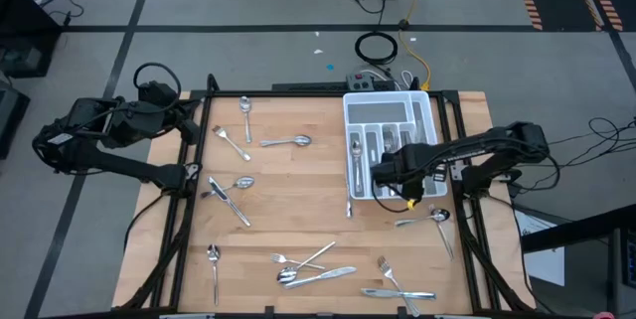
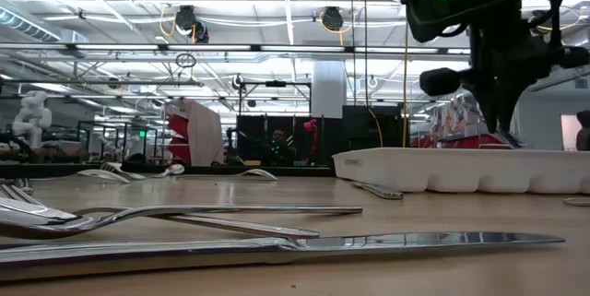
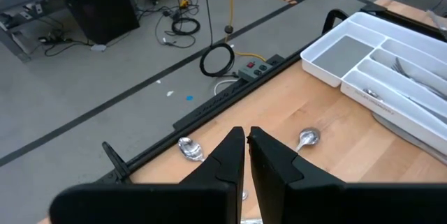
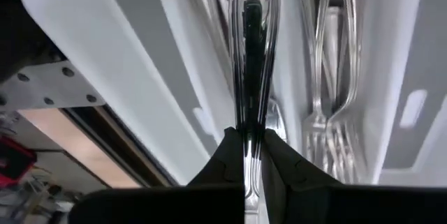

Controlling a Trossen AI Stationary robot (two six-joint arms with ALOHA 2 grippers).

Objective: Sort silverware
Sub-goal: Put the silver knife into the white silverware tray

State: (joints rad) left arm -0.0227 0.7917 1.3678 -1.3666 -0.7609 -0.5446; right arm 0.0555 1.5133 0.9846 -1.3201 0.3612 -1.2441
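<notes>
The white tray [image 1: 393, 110] stands at the table's far right with forks [image 4: 328, 126] and other silverware in its compartments. My right gripper [image 1: 390, 172] [image 4: 248, 135] hangs over the tray's near part, shut on one slim silver piece [image 4: 253, 49]; I cannot tell which kind. Loose silverware lies flat on the wood: spoons [image 1: 286, 142] [image 1: 245, 110], a knife [image 1: 229, 203], a cluster [image 1: 313, 267] near the front. My left gripper [image 3: 247, 147] waits raised at the table's far left edge [image 1: 184, 115], shut on nothing. My right gripper pinches the piece's slim shaft [image 4: 249, 123] between its two fingers, coming steeply from above. The piece runs along the fingers, and its rounded handle end [image 4: 255, 1] sticks out past the fingertips, down toward a tray compartment. Whether that end touches the tray I cannot tell.
A fork and a knife [image 1: 397, 284] lie at the front right, a spoon [image 1: 427, 218] just in front of the tray, one piece [image 1: 350, 205] by its near left corner. A power strip [image 1: 373, 82] and cables lie beyond the far edge. A long knife [image 2: 277, 245] fills the low view's foreground.
</notes>
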